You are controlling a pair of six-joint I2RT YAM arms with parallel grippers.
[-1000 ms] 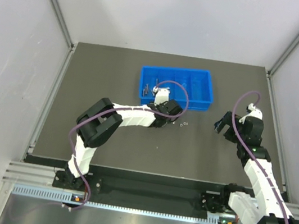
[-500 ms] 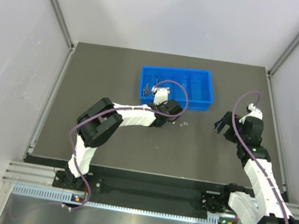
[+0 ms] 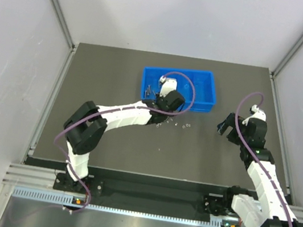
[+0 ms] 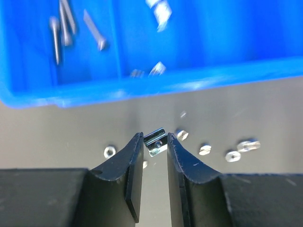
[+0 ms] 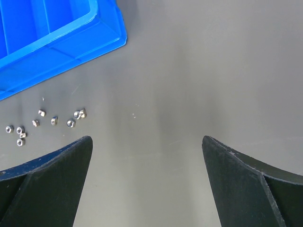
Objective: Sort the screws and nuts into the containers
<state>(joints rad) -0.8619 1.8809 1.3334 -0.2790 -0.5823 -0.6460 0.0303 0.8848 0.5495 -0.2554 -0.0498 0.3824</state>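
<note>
The blue tray (image 3: pixel 201 95) lies at the back middle of the mat, and its front wall (image 4: pixel 199 78) fills the top of the left wrist view. Screws (image 4: pixel 61 28) lie in its left compartment and a few nuts (image 4: pixel 158 68) in the one beside it. My left gripper (image 4: pixel 155 142) is shut on a small silvery nut (image 4: pixel 155 141) and holds it above the mat, just in front of the tray wall; in the top view it (image 3: pixel 165 109) sits at the tray's front edge. Several loose nuts (image 4: pixel 204 149) lie on the mat below. My right gripper (image 5: pixel 147 156) is open and empty, right of the nuts (image 5: pixel 54 120).
The dark mat (image 3: pixel 135 145) is bounded by grey walls on three sides. The tray's corner (image 5: pixel 57 38) shows at the top left of the right wrist view. The loose nuts (image 3: pixel 186 125) lie just in front of the tray.
My left arm has swung forward and up toward the tray's front edge, its elbow stretching out. The right arm has not moved.
</note>
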